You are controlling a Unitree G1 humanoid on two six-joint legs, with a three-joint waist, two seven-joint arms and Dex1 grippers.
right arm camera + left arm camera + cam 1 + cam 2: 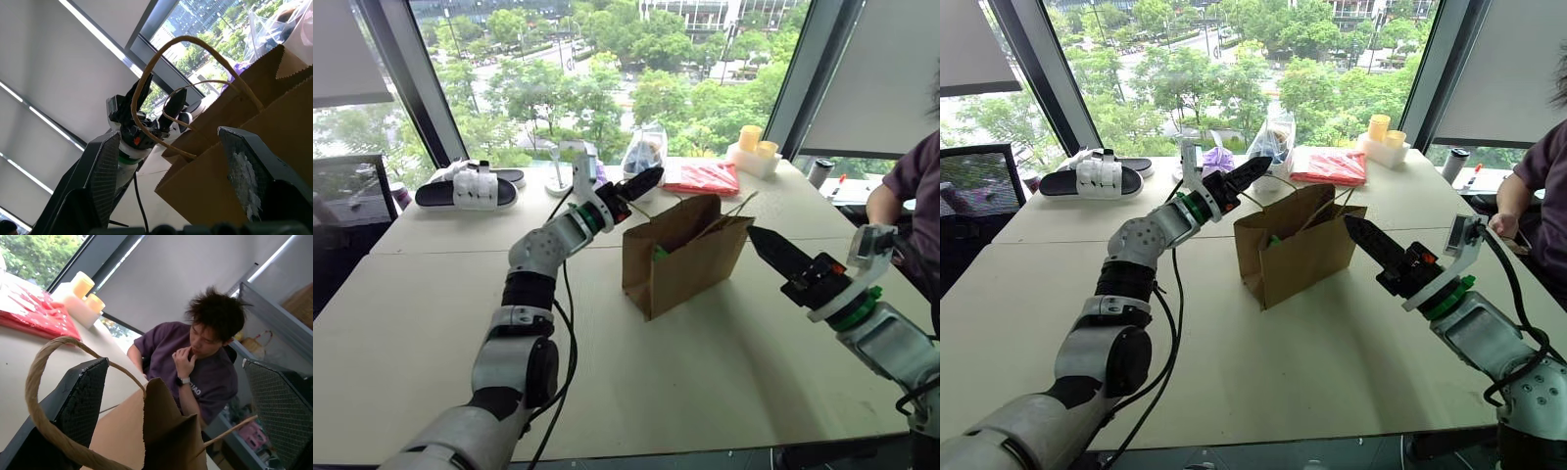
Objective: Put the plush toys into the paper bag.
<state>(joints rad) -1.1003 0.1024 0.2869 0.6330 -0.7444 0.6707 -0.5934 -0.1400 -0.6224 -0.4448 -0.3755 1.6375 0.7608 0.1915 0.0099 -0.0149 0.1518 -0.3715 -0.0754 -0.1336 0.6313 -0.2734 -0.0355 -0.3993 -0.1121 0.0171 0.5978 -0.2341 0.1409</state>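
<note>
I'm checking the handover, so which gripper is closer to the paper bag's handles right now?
Left. The left gripper is open right at the paper bag, one handle looping round a finger. The right gripper, also open, sits just off the bag's right side.

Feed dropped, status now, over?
Both claws open: left claw, right claw. Paper bag upright, green plush toy inside. Nothing blocking.

Paper bag (680, 253) mid-table (705, 372), plush toy (659, 254) inside; slippers (470, 186) far left; person (911, 186) right
</note>
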